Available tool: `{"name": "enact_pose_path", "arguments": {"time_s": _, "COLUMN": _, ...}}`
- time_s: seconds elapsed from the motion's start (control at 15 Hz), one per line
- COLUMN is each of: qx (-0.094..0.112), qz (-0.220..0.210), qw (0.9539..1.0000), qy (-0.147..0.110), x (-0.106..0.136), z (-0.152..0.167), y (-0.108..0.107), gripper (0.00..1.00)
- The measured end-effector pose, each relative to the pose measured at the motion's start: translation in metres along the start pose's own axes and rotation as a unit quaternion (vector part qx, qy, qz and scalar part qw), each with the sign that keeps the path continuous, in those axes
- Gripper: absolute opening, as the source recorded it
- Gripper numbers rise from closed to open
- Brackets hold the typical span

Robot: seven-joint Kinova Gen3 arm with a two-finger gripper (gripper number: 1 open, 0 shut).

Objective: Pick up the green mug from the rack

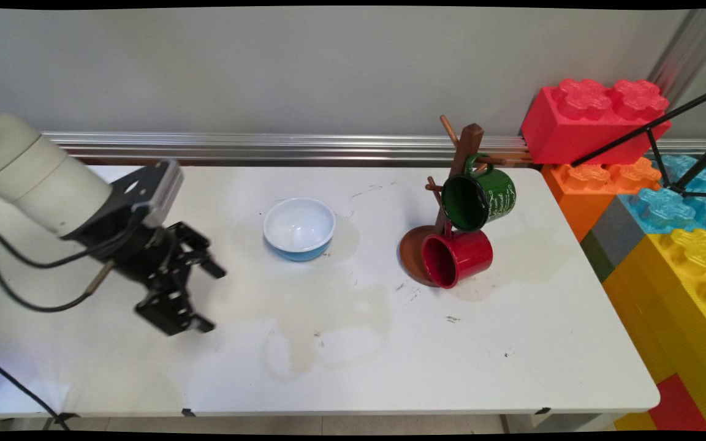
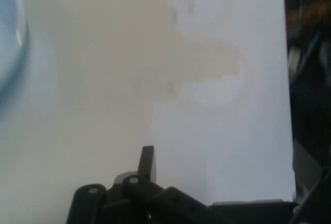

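Your gripper (image 1: 209, 297) hangs low over the left part of the white table (image 1: 512, 343), and its two black fingers stand wide apart with nothing between them. One fingertip sits nearer the far side, the other sits nearer the table's near edge. In the hand view you get only one finger (image 2: 147, 162) rising from the linkage at the bottom edge, with bare, stained tabletop (image 2: 103, 105) ahead of it.

Nearest thing to your jaws is the blue bowl (image 1: 299, 228), white inside, upright on the table. It stands near the jaws, off to their far-right side in the main view, not touching them. In the hand view its rim (image 2: 10, 43) just peeks in at the upper left edge.

Straight out past the open jaws lies a pale brownish stain (image 1: 322, 324) on the tabletop, spreading toward the middle.

Well apart from your jaws, beyond the bowl, stands a wooden mug tree (image 1: 451, 184) on a round brown base. A green mug (image 1: 478, 199) hangs from it higher up, mouth toward the camera. A red mug (image 1: 456, 258) sits lower, lying sideways over the base with its mouth facing you.

Farther still, off the table's right end, big toy bricks (image 1: 653, 184) are stacked in red, orange, blue and yellow.
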Motion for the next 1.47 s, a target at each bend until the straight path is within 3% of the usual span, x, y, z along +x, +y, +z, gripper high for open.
{"name": "enact_pose_path", "arguments": {"time_s": 0.27, "qx": 0.002, "qz": -0.001, "qw": 0.9966, "qy": 0.083, "x": 0.034, "z": -0.005, "y": -0.004, "gripper": 1.00}}
{"name": "enact_pose_path", "arguments": {"time_s": 0.47, "qx": 0.000, "qz": -0.001, "qw": 0.9924, "qy": 0.123, "x": 0.051, "z": -0.007, "y": -0.004, "gripper": 1.00}}
{"name": "enact_pose_path", "arguments": {"time_s": 0.67, "qx": 0.002, "qz": -0.003, "qw": 0.9890, "qy": 0.148, "x": 0.067, "z": -0.006, "y": -0.002, "gripper": 1.00}}
{"name": "enact_pose_path", "arguments": {"time_s": 1.0, "qx": 0.008, "qz": -0.026, "qw": 0.9864, "qy": 0.162, "x": 0.105, "z": 0.001, "y": 0.014, "gripper": 1.00}}
{"name": "enact_pose_path", "arguments": {"time_s": 1.47, "qx": 0.032, "qz": -0.055, "qw": 0.9891, "qy": 0.133, "x": 0.169, "z": 0.013, "y": 0.032, "gripper": 1.00}}
